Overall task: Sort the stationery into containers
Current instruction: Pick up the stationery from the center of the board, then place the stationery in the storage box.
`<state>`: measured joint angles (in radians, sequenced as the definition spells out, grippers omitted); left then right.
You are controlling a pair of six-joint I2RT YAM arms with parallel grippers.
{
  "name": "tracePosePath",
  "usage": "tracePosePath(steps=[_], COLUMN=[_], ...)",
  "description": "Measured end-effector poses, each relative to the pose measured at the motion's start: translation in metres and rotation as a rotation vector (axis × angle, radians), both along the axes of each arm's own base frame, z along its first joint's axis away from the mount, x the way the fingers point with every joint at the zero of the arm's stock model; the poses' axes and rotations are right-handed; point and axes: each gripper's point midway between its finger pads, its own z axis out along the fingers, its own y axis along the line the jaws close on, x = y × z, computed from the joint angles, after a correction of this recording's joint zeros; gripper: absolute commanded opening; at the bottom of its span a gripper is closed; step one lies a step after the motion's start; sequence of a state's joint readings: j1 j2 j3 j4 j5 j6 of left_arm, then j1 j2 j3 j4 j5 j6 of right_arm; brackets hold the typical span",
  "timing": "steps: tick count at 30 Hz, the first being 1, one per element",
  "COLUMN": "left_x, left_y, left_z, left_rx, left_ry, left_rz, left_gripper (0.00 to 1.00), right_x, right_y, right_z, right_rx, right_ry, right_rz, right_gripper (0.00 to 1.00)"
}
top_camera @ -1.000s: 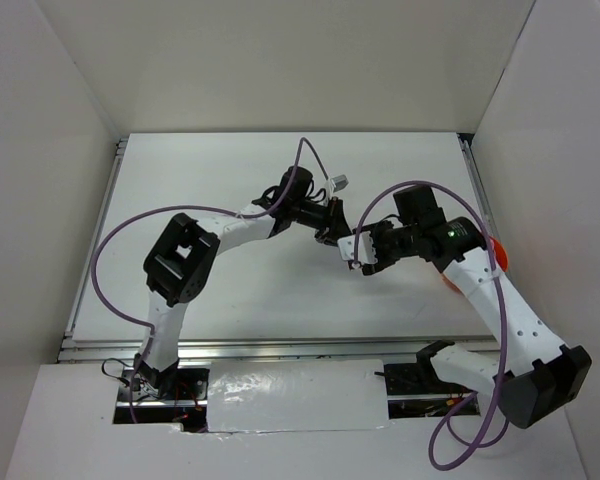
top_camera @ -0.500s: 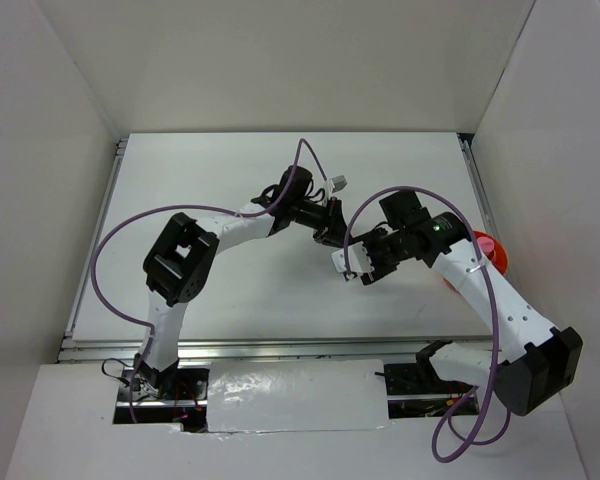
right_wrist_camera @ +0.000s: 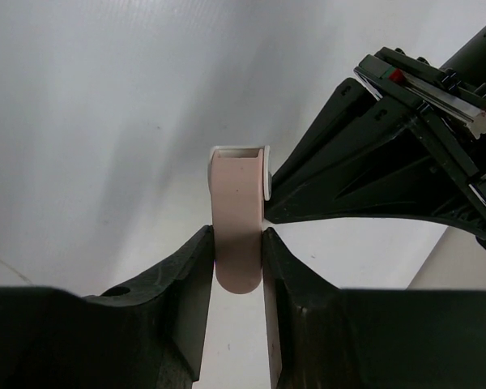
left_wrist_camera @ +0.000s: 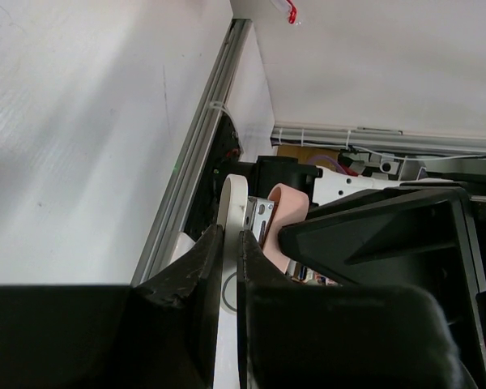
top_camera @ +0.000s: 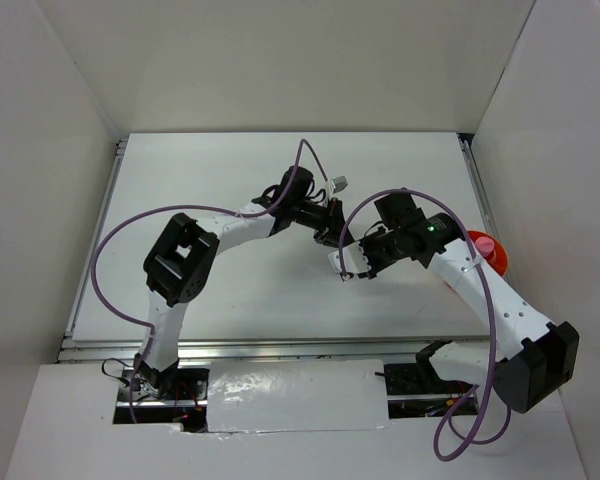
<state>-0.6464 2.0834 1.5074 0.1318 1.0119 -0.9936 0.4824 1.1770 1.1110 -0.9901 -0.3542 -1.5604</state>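
My right gripper (top_camera: 345, 265) is shut on a small pink-and-white stapler (right_wrist_camera: 239, 219), gripped by its rounded end, its other end pointing away. It is held above the middle of the table. My left gripper (top_camera: 330, 232) is just behind it, its jaws closed on the stapler's other end; its black fingers (right_wrist_camera: 348, 178) show beside the stapler in the right wrist view. In the left wrist view the stapler (left_wrist_camera: 285, 212) shows held in my left gripper (left_wrist_camera: 230, 243). The orange cup (top_camera: 492, 252) stands at the table's right edge with something pink in it.
White walls close in the table (top_camera: 200, 200) on the left, back and right. Purple cables (top_camera: 110, 250) loop over both arms. A small grey connector (top_camera: 337, 183) hangs off the left arm's cable.
My right gripper has moved down slightly, ending right under the left gripper's tips. The left arm has hardly moved.
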Motion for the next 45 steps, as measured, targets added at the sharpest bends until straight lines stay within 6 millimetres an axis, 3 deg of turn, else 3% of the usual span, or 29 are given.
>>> tracePosePath(steps=[3,7,8,9,15,19,23,25,29,32,37,45], left_x=[0.0,0.002,0.003,0.004,0.007,0.03,0.068,0.078,0.077,0.071,0.066,0.066], left_y=[0.0,-0.001,-0.001,-0.001,0.003,0.018,0.039,0.049,0.05,0.046,0.043,0.043], left_z=[0.0,0.001,0.002,0.003,0.002,-0.006,-0.004,0.0,0.005,0.002,-0.001,-0.001], left_rx=[0.002,-0.006,-0.013,-0.017,-0.007,0.052,0.113,0.132,0.139,0.143,0.148,0.149], left_ry=[0.0,-0.011,-0.023,-0.025,-0.044,-0.103,-0.236,-0.287,-0.333,-0.343,-0.337,-0.337], left_rz=[0.002,0.004,0.004,0.005,0.01,0.071,0.153,0.18,0.176,0.159,0.148,0.149], left_gripper=[0.09,0.64,0.95,0.99,0.99,0.99,0.99,0.99,0.99,0.99,0.99,0.99], right_x=[0.001,0.003,0.003,0.003,0.011,0.026,0.047,0.058,0.073,0.083,0.09,0.082], right_y=[0.0,-0.001,-0.003,-0.005,-0.021,-0.052,-0.11,-0.145,-0.213,-0.247,-0.279,-0.297], right_z=[-0.001,-0.001,-0.002,-0.003,-0.004,0.004,0.013,0.014,0.017,0.019,0.02,0.003], right_rx=[-0.005,-0.014,-0.021,-0.029,-0.042,-0.065,-0.113,-0.157,-0.254,-0.304,-0.353,-0.426], right_ry=[-0.008,-0.017,-0.014,-0.012,-0.008,-0.03,-0.046,-0.048,-0.02,0.003,0.037,0.13], right_rz=[0.003,0.0,-0.005,-0.008,-0.067,-0.149,-0.294,-0.355,-0.448,-0.486,-0.523,-0.532], right_gripper=[0.24,0.14,0.13,0.13,0.1,0.1,0.09,0.1,0.1,0.11,0.11,0.11])
